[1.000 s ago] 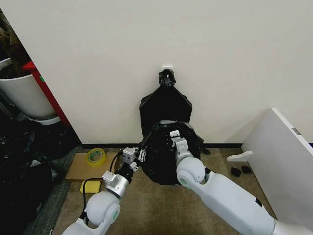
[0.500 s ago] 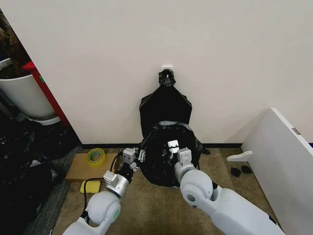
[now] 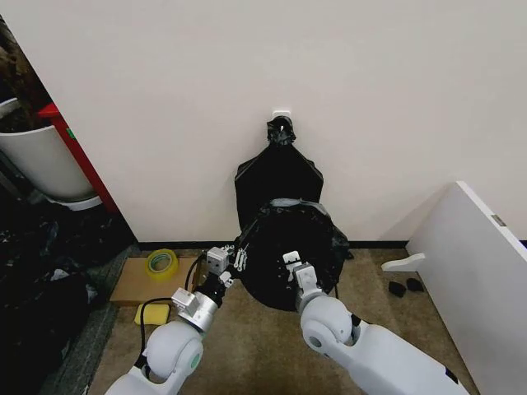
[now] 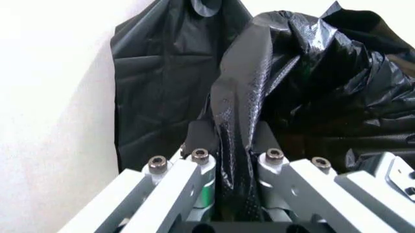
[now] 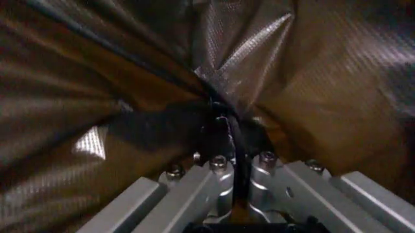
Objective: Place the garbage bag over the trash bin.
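Two grippers each pinch a fold of the garbage bag [image 3: 288,255]: the left gripper [image 4: 230,160] at its left edge, the right gripper [image 5: 234,167] down inside its middle, apparently to push it down. It billows on the floor by the wall, below a knotted black bag [image 3: 278,177]; whether the bin is underneath is hidden.

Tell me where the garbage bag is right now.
In the head view the garbage bag billows centre, against the wall, below the knotted black bag, gripped by the left tool and right tool.
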### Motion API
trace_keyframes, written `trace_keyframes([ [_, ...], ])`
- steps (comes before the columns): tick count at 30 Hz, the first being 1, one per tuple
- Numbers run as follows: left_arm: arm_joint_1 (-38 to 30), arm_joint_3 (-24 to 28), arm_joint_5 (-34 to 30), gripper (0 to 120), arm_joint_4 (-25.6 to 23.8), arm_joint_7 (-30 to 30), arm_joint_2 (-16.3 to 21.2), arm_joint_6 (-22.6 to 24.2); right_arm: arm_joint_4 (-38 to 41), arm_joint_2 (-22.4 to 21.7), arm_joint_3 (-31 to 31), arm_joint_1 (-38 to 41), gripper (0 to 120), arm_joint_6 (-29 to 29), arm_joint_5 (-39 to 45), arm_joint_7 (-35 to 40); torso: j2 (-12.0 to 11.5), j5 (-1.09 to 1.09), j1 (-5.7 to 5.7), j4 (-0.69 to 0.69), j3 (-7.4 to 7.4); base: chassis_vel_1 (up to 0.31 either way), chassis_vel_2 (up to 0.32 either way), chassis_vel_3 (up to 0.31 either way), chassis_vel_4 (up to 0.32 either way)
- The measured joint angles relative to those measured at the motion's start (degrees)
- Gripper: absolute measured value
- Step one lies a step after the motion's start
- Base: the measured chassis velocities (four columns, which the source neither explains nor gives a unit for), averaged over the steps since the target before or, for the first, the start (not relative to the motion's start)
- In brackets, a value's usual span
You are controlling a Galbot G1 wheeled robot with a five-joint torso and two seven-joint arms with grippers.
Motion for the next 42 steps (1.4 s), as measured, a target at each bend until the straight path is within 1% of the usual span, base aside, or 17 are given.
trace_keyframes([
  [6,0.0,0.0,0.1,5,0.0,0.0,-0.1,0.0,2.0,-0.4,0.0,-1.1,0,1.3,-0.2,-0.9,0.0,0.00,0.00,-0.01,0.00,0.000,0.000,0.000,0.000],
  [8,0.0,0.0,0.2,5,0.0,0.0,-0.1,0.1,3.1,-0.5,0.0,-1.7,0,4.2,0.0,-3.0,0.0,0.00,0.00,0.00,0.00,0.000,0.000,0.000,0.000],
  [9,0.0,0.0,0.2,5,0.0,0.0,-0.1,0.1,3.1,-0.5,0.0,-1.7,0,4.2,0.0,-3.0,0.0,0.00,0.00,0.00,0.00,0.000,0.000,0.000,0.000],
  [10,0.1,0.1,0.3,5,0.1,0.0,-0.1,0.2,4.2,-0.5,0.2,-2.1,0,7.8,0.4,-5.5,0.0,0.00,0.00,0.00,0.00,0.000,0.000,0.000,0.000],
  [12,0.2,0.1,0.5,5,0.3,0.0,-0.1,0.2,4.5,-0.3,0.6,-2.0,0,10.5,0.7,-6.8,0.0,-0.01,0.00,0.00,0.00,0.000,0.000,0.000,0.000],
  [15,0.4,0.1,0.9,5,0.3,-0.1,-0.1,0.3,3.9,0.4,1.1,-1.2,0,12.4,0.0,-7.3,0.0,0.00,0.00,0.00,0.00,0.000,0.000,0.000,0.000],
  [17,0.5,0.1,1.0,5,0.3,-0.1,-0.1,0.3,3.2,0.8,1.3,-0.7,0,12.1,-1.0,-6.9,0.0,-0.01,0.00,0.00,0.00,0.000,0.000,0.000,0.000],
  [18,0.7,0.1,1.1,5,0.2,-0.1,-0.2,0.4,1.6,1.4,1.3,0.3,0,10.4,-2.6,-5.6,0.0,-0.01,0.00,0.01,0.00,0.000,0.000,0.000,0.000],
  [19,0.7,0.1,1.1,5,0.2,-0.1,-0.2,0.4,1.6,1.4,1.3,0.3,0,10.4,-2.6,-5.6,0.0,-0.01,0.00,0.01,0.00,0.000,0.000,0.000,0.000],
  [21,1.1,0.2,1.4,5,-0.1,-0.1,-0.3,0.4,-2.4,2.4,0.8,2.5,0,5.5,-3.5,-3.3,0.0,-0.01,0.00,0.00,0.00,0.000,0.000,0.000,0.000],
  [23,1.2,0.2,1.4,5,-0.6,-0.1,-0.3,0.4,-4.9,3.5,0.2,4.4,0,3.3,-0.2,-1.4,0.0,-0.01,0.01,0.00,0.00,0.000,0.000,0.000,0.000],
  [26,1.3,0.2,1.4,5,-1.1,-0.1,-0.3,0.5,-7.0,4.5,-0.2,5.7,0,2.8,1.4,-0.8,0.0,0.00,0.01,0.01,0.00,0.000,0.000,0.000,0.000],
  [30,1.6,0.2,1.4,5,-1.7,-0.1,-0.2,0.5,-11.0,5.5,-0.5,7.1,0,2.9,-0.7,-0.8,0.0,0.00,0.01,0.01,0.00,0.000,0.000,0.000,0.000],
  [35,1.5,0.2,1.3,5,-1.7,-0.1,-0.1,0.5,-11.4,4.8,0.0,6.8,0,4.2,-4.6,-1.7,0.0,0.00,0.01,0.01,0.00,0.000,0.000,0.000,0.000],
  [37,1.5,0.1,1.3,5,-1.5,-0.1,-0.1,0.5,-10.1,3.9,0.2,5.7,0,4.8,-6.4,-2.2,0.0,0.01,0.01,-0.01,0.00,0.000,0.000,0.000,0.000],
  [41,1.2,0.0,1.3,5,-0.9,-0.1,-0.3,0.5,-7.5,2.4,0.6,3.6,0,4.8,-8.8,-2.5,0.0,0.00,0.01,0.00,0.00,0.000,0.000,0.000,0.000],
  [42,1.1,0.0,1.3,5,-0.6,-0.2,-0.4,0.5,-6.2,1.7,1.1,2.2,0,4.8,-11.2,-2.8,0.0,0.00,0.01,0.00,0.00,0.000,0.000,0.000,0.000],
])
